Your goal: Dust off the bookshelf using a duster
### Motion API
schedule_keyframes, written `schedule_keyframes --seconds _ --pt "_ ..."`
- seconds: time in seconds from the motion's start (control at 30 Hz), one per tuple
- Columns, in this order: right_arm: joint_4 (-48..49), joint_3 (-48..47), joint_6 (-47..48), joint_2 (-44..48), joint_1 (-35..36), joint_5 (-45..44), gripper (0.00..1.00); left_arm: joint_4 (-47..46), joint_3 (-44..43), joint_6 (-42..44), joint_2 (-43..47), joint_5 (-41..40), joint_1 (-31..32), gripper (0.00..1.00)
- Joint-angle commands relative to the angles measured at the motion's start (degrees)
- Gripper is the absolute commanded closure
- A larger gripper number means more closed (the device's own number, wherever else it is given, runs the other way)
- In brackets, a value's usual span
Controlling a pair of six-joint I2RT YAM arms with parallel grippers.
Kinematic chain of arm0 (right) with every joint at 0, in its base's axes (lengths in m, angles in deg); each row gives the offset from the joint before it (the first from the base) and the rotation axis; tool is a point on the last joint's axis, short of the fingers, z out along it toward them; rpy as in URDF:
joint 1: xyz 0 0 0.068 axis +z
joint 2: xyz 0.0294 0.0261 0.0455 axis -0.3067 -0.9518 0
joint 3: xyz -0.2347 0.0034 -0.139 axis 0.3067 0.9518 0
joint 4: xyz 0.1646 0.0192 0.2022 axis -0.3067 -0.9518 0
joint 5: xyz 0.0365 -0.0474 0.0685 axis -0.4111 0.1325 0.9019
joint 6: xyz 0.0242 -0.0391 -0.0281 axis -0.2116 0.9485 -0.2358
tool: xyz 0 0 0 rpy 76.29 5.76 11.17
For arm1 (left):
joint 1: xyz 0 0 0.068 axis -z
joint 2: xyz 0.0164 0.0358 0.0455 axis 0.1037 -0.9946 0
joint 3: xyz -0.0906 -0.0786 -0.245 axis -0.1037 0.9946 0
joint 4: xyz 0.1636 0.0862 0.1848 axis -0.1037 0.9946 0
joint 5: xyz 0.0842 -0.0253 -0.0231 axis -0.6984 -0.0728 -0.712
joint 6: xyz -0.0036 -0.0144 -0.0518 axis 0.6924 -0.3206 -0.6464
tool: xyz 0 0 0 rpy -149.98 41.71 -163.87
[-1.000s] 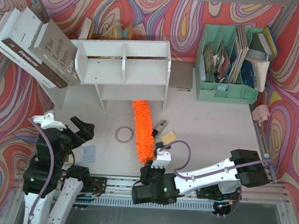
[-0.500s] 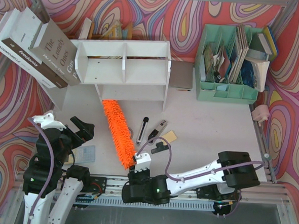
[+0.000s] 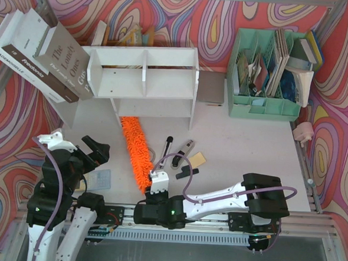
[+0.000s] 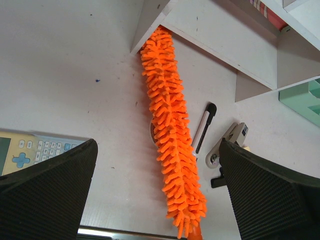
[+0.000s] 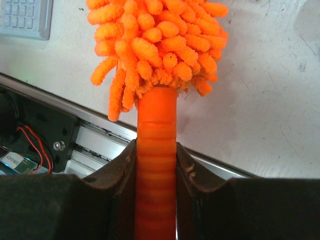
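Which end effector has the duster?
The right end effector: shut on the orange handle of the duster. The left end effector is open, holding nothing.

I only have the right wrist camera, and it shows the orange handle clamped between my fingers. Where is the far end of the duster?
Observer: The duster ends at the left front corner of the lower tier of the bookshelf.
Operator: Is the other arm in the way?
Observer: No, the left gripper hangs open and empty, left of the duster.
Operator: Anything close to the strands?
Observer: A pen lies just right of them, not touching.
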Motion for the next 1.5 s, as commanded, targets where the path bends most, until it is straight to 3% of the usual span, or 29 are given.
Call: schedule_keyframes --seconds 0.0,0.27,0.8,1.13,1.47 --pt "-0.96 -0.91 -0.37 3.41 0.1 -4.59 1.0 -0.96 0.87 0.72 -0.01 0.38 -0.31 0.02" --pt "5.5 2.77 1.41 10.94 0.94 -12.77 1.0 -0.88 0.87 0.78 -0.06 0.43 -0.31 0.02" --pt "-0.46 -1.26 0.85 0.32 -0.67 -4.75 1.0 -0.78 0.86 0.73 -0.01 0.27 -0.31 0.02" --pt "2.56 -0.25 4.17 8.83 -0.51 -13.96 1.0 -0.95 0.87 0.71 -0.44 0.41 -0.31 0.02" --pt "-20.89 3.01 -20.59 12.92 -0.53 -15.87 1.0 -0.93 0.85 0.81 -0.46 0.44 -0.31 0.02"
